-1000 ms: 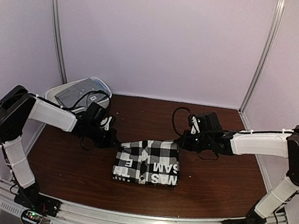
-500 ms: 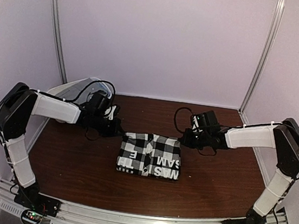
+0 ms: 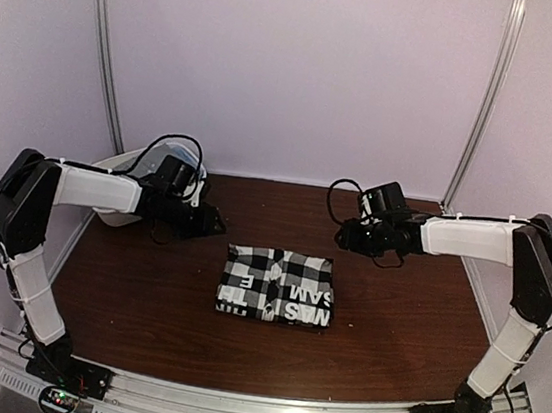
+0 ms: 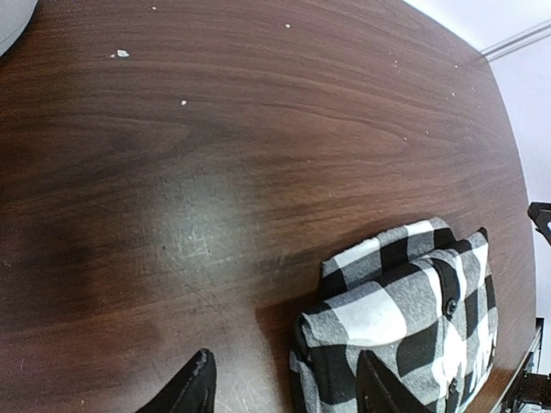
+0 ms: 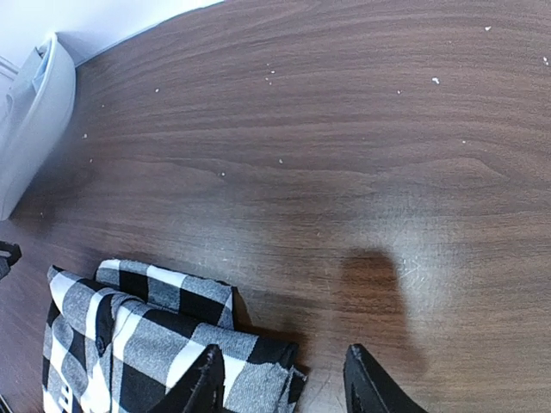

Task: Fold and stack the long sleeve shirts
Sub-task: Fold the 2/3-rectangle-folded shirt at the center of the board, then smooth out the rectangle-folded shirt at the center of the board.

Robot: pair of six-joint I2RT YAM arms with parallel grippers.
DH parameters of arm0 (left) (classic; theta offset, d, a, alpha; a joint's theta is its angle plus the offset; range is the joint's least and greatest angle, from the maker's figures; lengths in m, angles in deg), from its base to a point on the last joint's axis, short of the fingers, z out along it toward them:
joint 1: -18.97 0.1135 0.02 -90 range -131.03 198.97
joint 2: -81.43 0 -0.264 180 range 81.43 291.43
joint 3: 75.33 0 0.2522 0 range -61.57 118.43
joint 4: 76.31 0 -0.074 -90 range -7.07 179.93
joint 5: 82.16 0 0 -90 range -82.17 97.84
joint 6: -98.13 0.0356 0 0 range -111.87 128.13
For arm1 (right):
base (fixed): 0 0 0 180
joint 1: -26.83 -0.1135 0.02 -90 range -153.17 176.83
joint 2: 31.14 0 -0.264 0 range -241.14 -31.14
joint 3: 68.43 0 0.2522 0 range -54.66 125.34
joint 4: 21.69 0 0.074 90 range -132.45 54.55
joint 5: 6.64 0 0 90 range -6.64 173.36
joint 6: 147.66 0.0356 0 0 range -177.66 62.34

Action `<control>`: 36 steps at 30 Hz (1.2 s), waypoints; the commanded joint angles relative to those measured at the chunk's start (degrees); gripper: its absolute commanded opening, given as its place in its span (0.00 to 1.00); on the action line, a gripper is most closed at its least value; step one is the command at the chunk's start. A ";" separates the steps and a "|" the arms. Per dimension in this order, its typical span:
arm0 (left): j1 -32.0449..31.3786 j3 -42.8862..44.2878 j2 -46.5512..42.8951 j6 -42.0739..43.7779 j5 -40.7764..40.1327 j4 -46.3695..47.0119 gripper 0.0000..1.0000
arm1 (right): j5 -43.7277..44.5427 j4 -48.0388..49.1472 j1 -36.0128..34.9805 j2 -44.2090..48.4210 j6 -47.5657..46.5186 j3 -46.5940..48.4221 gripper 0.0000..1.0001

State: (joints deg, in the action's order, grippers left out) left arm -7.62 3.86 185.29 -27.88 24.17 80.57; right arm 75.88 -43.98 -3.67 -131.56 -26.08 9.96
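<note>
Right now the checked shirt (image 3: 276,287) lies folded into a neat rectangle in the middle of the worktop (image 3: 403,323). Its longer side runs left to right and the printed lettering sits along its near edge. Both hands hover just beyond its far edge, clear of the cloth as far as I can tell. The left hand (image 3: 215,225) is off the far-left corner and the right hand (image 3: 345,238) off the far-right one, each with its fingers apart and nothing between them. So the shirt sits on the near side of both hands, towards the arm bases, and neither arm is clearly closer. To my eye this fold looks finished. The white tub (image 5: 34,112) stands at the far left behind the left arm, so that arm is nearer to anything in it. The grey shirt I cannot make out.
</note>
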 commanded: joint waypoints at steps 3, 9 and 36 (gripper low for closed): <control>-3.58 -3.30 -8.36 0.47 1.08 -1.11 0.50 | 2.64 -6.91 -7.00 1.87 -3.59 5.93 0.49; -9.99 -6.24 -10.55 -3.39 2.26 -0.47 0.28 | 1.78 -7.25 -14.79 -4.22 -3.46 12.08 0.44; -18.59 -19.30 -11.40 -10.85 3.48 3.20 0.09 | -0.49 -10.17 -13.80 -16.35 -4.48 23.05 0.47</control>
State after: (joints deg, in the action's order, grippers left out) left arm -25.87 -15.33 177.26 -38.15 28.02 84.00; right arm 74.80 -52.18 -17.66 -153.25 -29.47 32.91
